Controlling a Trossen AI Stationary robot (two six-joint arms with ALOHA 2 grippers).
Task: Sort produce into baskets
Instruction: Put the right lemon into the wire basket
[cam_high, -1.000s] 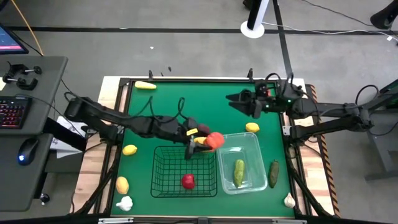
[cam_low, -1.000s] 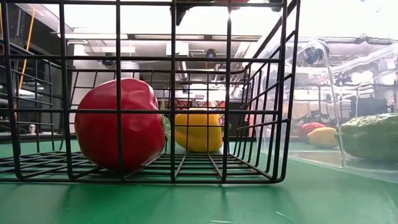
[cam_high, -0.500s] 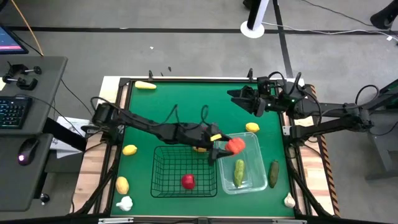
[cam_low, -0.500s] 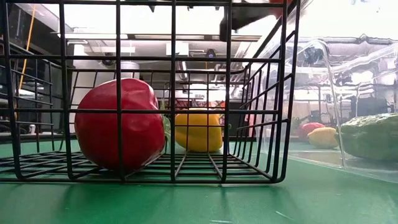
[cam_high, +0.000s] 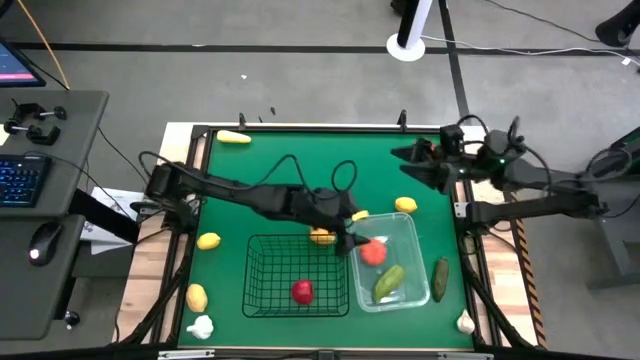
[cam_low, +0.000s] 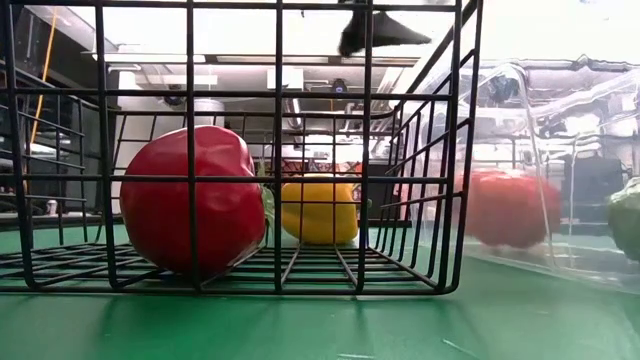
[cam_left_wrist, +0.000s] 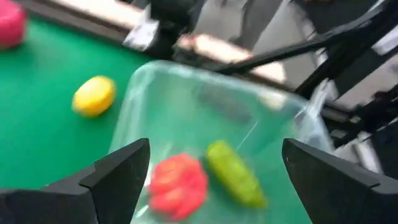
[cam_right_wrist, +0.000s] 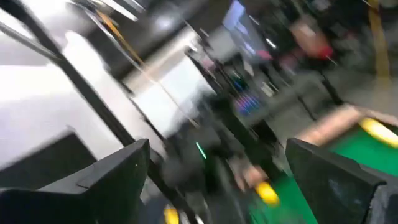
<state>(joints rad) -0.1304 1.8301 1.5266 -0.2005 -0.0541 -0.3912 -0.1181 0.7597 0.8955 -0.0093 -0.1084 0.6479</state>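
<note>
My left gripper (cam_high: 350, 238) (cam_left_wrist: 216, 149) is open and empty, just above the left rim of the clear tub (cam_high: 410, 228). A red tomato (cam_high: 373, 252) (cam_left_wrist: 179, 183) and a green cucumber (cam_high: 390, 282) lie on the tub's floor. The black wire basket (cam_high: 262, 275) holds a red fruit (cam_high: 302, 291) (cam_low: 195, 200) on its mesh floor. My right gripper (cam_high: 408, 165) (cam_right_wrist: 217, 149) is open and empty above the table's far right part.
Loose on the green mat: a lemon (cam_high: 405, 205) beyond the tub, a yellow piece (cam_high: 322, 236) behind the basket, corn (cam_high: 233, 137) far left, yellow pieces (cam_high: 208, 241) (cam_high: 197, 297) and garlic (cam_high: 201, 326) at the left, a dark cucumber (cam_high: 441, 279) and garlic (cam_high: 465, 322) at the right.
My left gripper has carried the red tomato toward the table's right edge, from above the basket's far side to the tub, and let it go. The tomato now lies in the tub, and the cucumber there has turned aslant. My right gripper has drawn back toward the right edge.
</note>
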